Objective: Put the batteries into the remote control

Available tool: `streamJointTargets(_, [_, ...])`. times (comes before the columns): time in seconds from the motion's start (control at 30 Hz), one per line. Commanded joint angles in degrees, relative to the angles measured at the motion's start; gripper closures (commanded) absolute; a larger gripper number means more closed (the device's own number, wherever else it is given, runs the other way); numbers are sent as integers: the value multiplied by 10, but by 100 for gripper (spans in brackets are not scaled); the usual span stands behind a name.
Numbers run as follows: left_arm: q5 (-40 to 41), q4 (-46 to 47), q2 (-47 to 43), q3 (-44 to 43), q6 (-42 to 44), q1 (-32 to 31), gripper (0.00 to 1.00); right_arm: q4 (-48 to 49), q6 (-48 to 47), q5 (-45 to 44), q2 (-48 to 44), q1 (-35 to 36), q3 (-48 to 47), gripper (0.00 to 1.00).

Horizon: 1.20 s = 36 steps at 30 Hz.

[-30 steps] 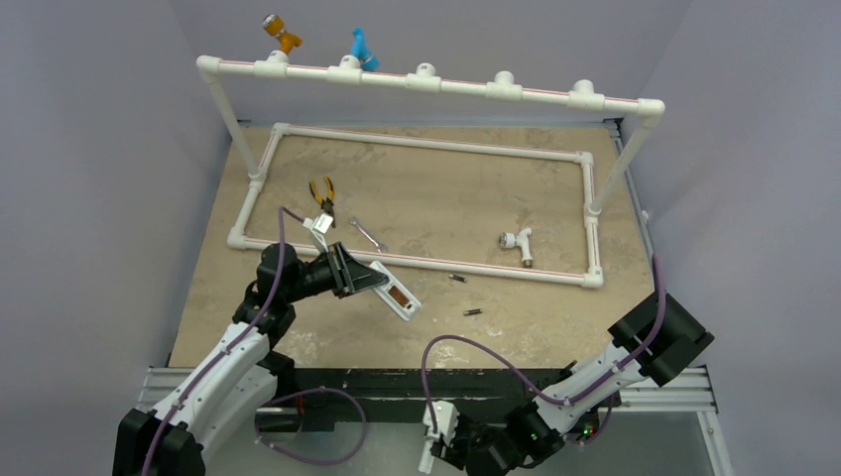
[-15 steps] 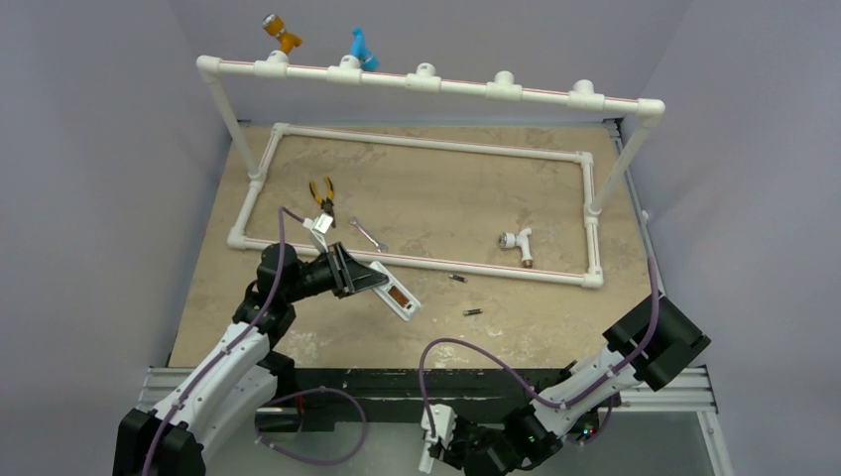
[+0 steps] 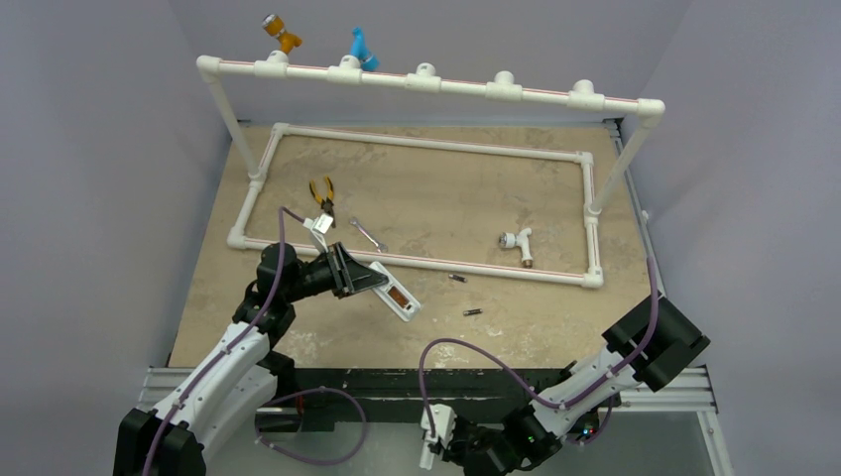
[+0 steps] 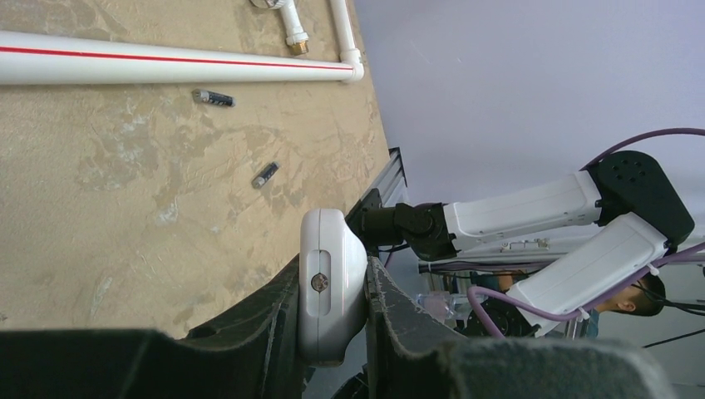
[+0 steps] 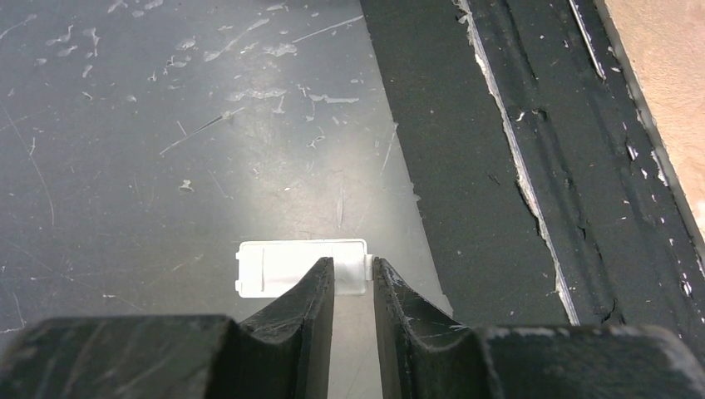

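Two slim dark cylindrical batteries [image 4: 214, 98] apart on mottled, perhaps stone-look, tan table [image 4: 100, 208].

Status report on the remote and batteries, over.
Left gripper shut on remote control. Right gripper low at white cover, grip unclear. Both batteries loose on table, unobstructed.

Within the white plastic pipe frame [image 3: 426, 145] we see yellow-handled metal pliers [image 3: 321, 190] at its left end, a silver metal wrench [image 3: 368, 234] by its near rail, and a white plastic fitting [image 3: 518, 241] toward its right. Before the frame lie two thin dark cylindrical batteries [image 3: 457, 278] [image 3: 473, 312] mid-rail, with the slim white plastic remote control [image 3: 395, 293] leftward.
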<state>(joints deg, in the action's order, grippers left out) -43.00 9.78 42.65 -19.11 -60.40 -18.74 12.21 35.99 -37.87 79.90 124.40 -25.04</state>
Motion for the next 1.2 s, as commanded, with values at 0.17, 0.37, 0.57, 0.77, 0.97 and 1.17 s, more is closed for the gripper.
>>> streamJointTargets(0.17, [-12, 26, -1, -3, 7, 10, 100, -26, -11, -71, -64, -10, 12, 82])
streamJointTargets(0.37, [-12, 29, 3, -4, 7, 11, 100, -30, -22, -97, -147, -44, 45, 84])
streamJointTargets(0.57, [-12, 30, 1, -2, 7, 12, 100, -42, -47, -30, -185, -63, 55, 78])
streamJointTargets(0.77, [-12, 41, 5, 5, 1, 12, 100, 2, -54, 65, -145, -63, 56, 68])
streamJointTargets(0.97, [-14, 42, 5, 4, 1, 12, 100, 56, -73, 101, -94, -63, 44, 62])
streamJointTargets(1.17, [-16, 41, 4, 5, 2, 14, 100, 73, -69, 95, -72, -63, 39, 63])
